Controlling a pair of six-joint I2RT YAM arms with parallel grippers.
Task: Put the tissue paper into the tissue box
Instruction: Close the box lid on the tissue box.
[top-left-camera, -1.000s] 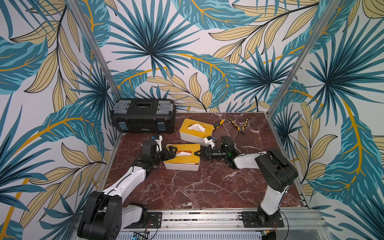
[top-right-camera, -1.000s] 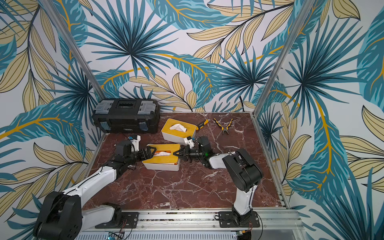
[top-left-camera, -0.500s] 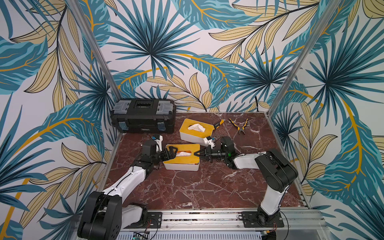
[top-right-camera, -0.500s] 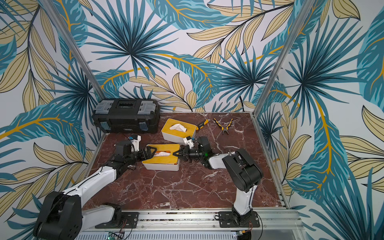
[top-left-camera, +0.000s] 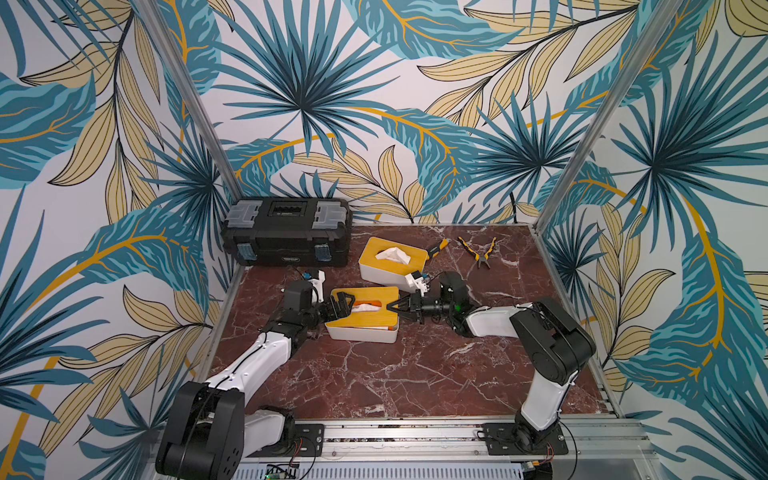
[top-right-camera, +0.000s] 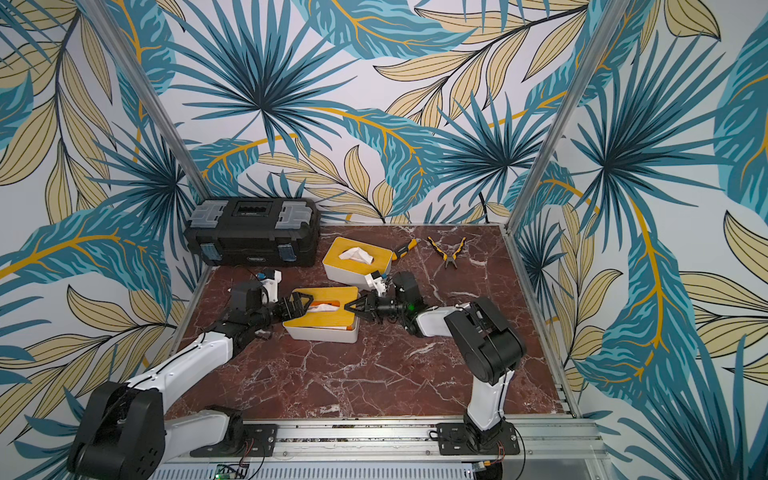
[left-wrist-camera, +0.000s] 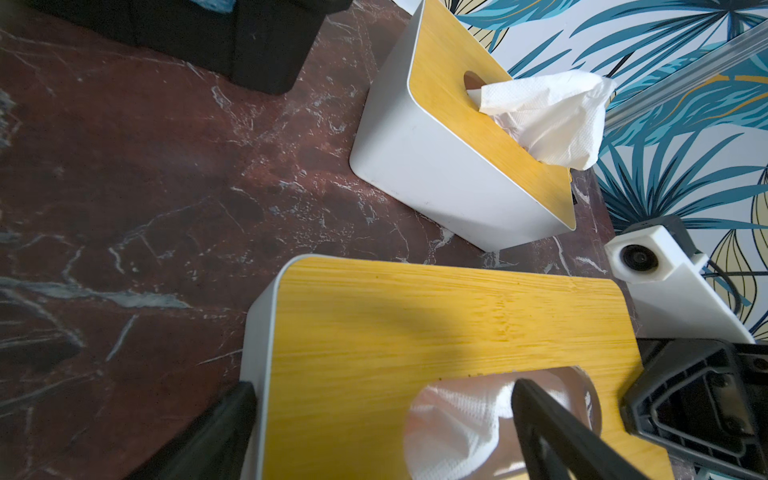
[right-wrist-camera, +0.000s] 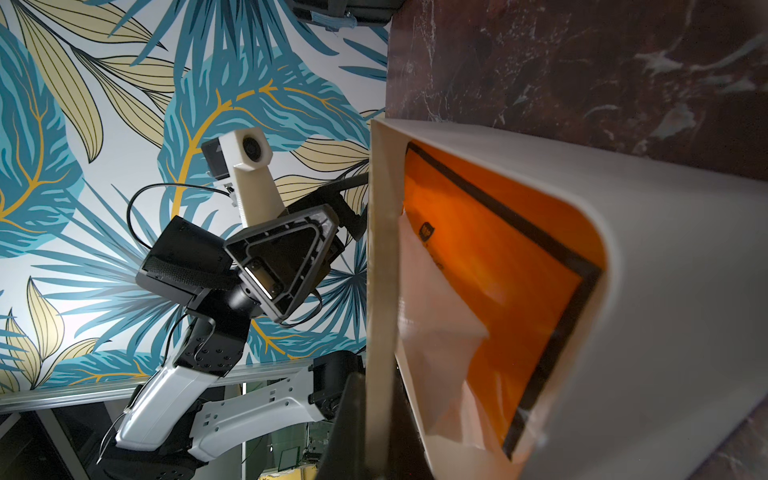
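The left gripper (top-left-camera: 344, 306) is spread wide and grasps nothing. One black finger (left-wrist-camera: 557, 428) dips into the oval slot over the white crumpled tissue paper (left-wrist-camera: 457, 419), and the other sits outside the box's left end. The right gripper (top-left-camera: 395, 307) is clenched on the right edge of the yellow bamboo lid (top-left-camera: 374, 320), which is tilted up off the white plastic tissue box (top-left-camera: 361, 336). If that thin pinch slips, the lid may drop askew. The finger in the slot could also snag and tear the sheet. The tissue looks soft and embossed, bunched inside the slot.
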